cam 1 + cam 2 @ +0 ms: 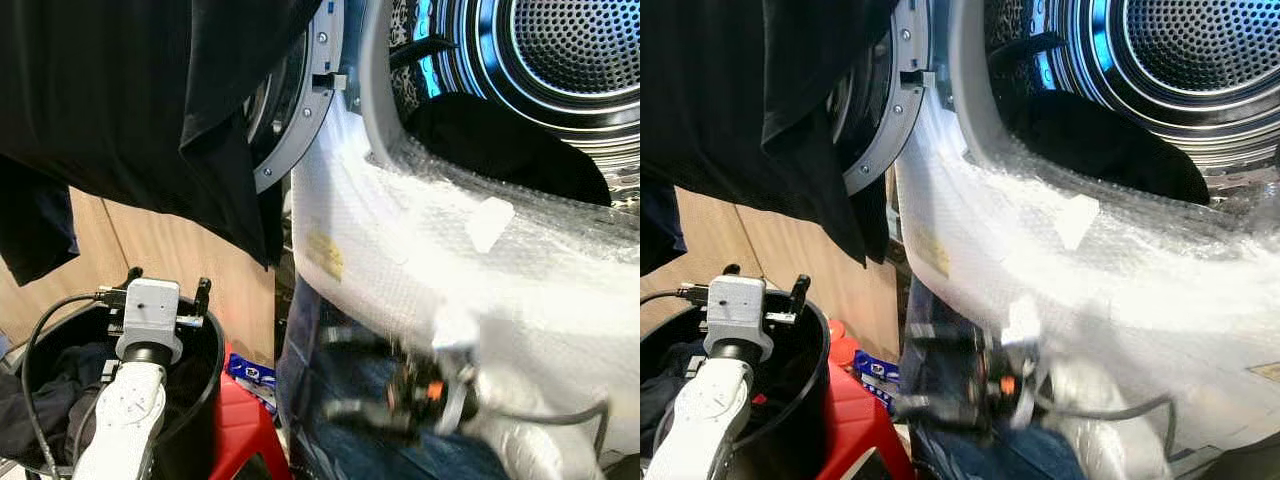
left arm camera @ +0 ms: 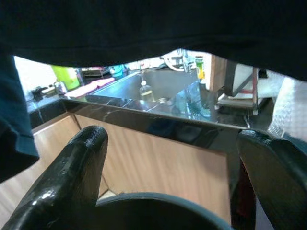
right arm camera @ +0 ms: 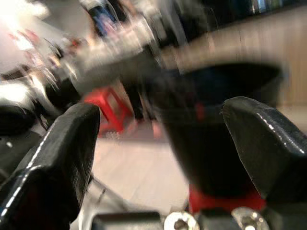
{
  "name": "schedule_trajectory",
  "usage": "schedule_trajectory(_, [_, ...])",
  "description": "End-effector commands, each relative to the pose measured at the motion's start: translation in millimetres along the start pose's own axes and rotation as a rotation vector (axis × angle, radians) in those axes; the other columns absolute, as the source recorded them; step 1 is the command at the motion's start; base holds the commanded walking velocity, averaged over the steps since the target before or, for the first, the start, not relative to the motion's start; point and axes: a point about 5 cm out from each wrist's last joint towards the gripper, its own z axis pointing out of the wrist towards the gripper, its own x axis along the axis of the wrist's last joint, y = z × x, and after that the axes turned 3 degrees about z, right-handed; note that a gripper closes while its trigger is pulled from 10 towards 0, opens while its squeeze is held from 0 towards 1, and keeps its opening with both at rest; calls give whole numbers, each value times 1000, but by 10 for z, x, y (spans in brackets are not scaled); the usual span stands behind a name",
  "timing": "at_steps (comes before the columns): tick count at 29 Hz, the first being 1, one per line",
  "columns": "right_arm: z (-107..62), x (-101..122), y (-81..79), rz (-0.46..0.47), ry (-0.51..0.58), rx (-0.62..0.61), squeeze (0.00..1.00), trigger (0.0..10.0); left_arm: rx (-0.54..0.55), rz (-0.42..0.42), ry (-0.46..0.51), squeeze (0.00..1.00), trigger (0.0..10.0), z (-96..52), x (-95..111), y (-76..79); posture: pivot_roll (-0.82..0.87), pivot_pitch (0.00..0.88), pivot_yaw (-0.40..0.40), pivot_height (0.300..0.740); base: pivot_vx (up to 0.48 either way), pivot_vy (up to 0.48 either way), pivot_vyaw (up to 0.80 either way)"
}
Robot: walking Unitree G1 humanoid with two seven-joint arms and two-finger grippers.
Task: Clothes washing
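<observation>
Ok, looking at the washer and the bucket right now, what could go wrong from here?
The large black garment hanging over the round washer door may slide off onto the floor rather than into the steel drum. The right gripper, open and blurred with motion, could snag the bubble wrap on the washer's front. The open left gripper could tip the black bucket on its red stool.

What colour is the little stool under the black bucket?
Red. The stool shows best in the right eye view, poking out beneath the black bucket.
</observation>
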Motion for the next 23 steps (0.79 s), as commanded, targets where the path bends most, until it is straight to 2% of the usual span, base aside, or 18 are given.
schedule_trajectory(1, [-175,-291,199,56,-78,-184,1000,10000,14,-12,8,0,10000,36,87,-60,15,0,-43,740,0,0,0])
schedule_trajectory(4, [-284,-510,291,100,-129,-302,1000,10000,37,-29,-12,0,10000,34,85,-106,24,0,-43,740,0,0,0])
schedule_trajectory(7, [-494,-827,421,154,-197,-545,1000,10000,66,4,-90,0,10000,30,56,-173,31,0,-44,740,0,0,0])
schedule_trajectory(8, [-494,-827,421,154,-197,-545,1000,10000,66,4,-90,0,10000,30,56,-173,31,0,-44,740,0,0,0])
schedule_trajectory(10, [-750,-1144,480,210,-283,-856,1000,10000,113,-30,-150,0,10000,59,68,-252,39,0,-43,740,0,0,0])
schedule_trajectory(13, [-992,-1389,463,231,-387,-1153,1000,10000,192,-103,-210,0,10000,63,73,-337,36,0,-38,740,0,0,0])
schedule_trajectory(15, [-1162,-1590,374,312,-412,-1377,1000,10000,212,-157,-318,0,10000,17,19,-408,43,0,-30,740,0,0,0])
schedule_trajectory(17, [-1188,-1645,343,330,-427,-1420,1000,10000,179,-137,-344,0,10000,3,4,-427,43,0,-30,740,0,0,0])
schedule_trajectory(18, [-1198,-1724,301,344,-468,-1461,1000,10000,75,-63,-365,0,10000,-26,-8,-455,61,0,-26,740,0,0,0])
schedule_trajectory(19, [-1197,-1753,286,348,-488,-1474,1000,10000,20,-25,-371,0,10000,-41,-11,-463,61,0,-26,740,0,0,0])
schedule_trajectory(20, [-1194,-1780,272,354,-506,-1486,420,10000,-45,9,-380,0,10000,-65,-22,-463,62,0,-26,740,0,0,0])
schedule_trajectory(21, [-1193,-1815,251,365,-532,-1499,0,10000,-146,53,-373,0,10000,-101,-25,-443,62,0,-26,740,0,0,0])
schedule_trajectory(23, [-1185,-1860,231,362,-574,-1519,0,10000,-323,141,-333,0,10000,-184,15,-406,65,0,-25,740,0,0,0])
